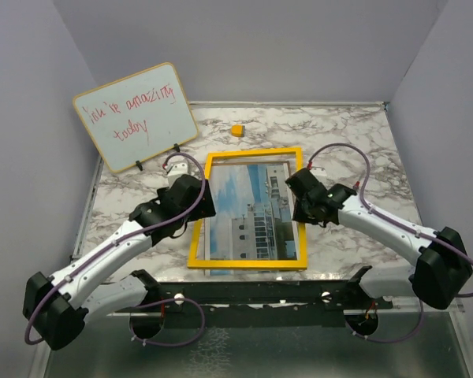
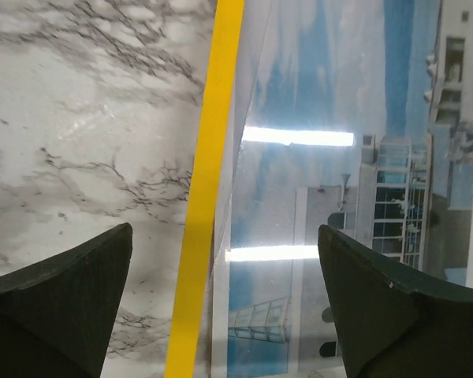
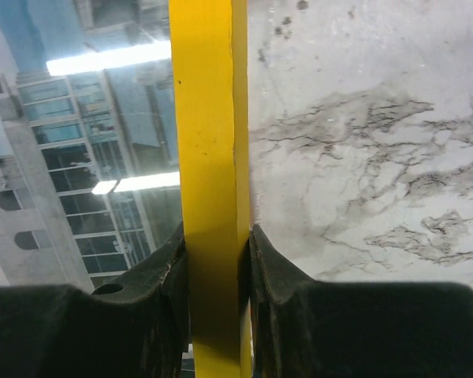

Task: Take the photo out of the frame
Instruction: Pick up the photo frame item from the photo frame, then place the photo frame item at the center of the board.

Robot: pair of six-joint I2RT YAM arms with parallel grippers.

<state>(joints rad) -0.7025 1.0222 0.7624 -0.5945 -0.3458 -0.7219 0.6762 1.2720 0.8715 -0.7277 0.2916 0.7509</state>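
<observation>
With the right gripper (image 3: 218, 240), clamping the yellow right rail of the frame (image 1: 252, 152); with the left gripper (image 2: 225, 230), jaws spread wide, straddling the left rail, holding nothing. Lying flat on the table (image 1: 355, 142), centre of the top view, the photo (image 1: 248, 213) inside, glossy. Probably thin, floppy, slippery: best pinched at an exposed edge.

The left arm (image 1: 110, 256) and the right arm (image 1: 386, 224) reach inward from the near corners, wrists turned toward each other. The left tool (image 2: 225, 236) hangs with fingers spread wide, gripping nothing. The right tool (image 3: 217, 236) pinches the frame (image 3: 209, 118) by its yellow side bar.
</observation>
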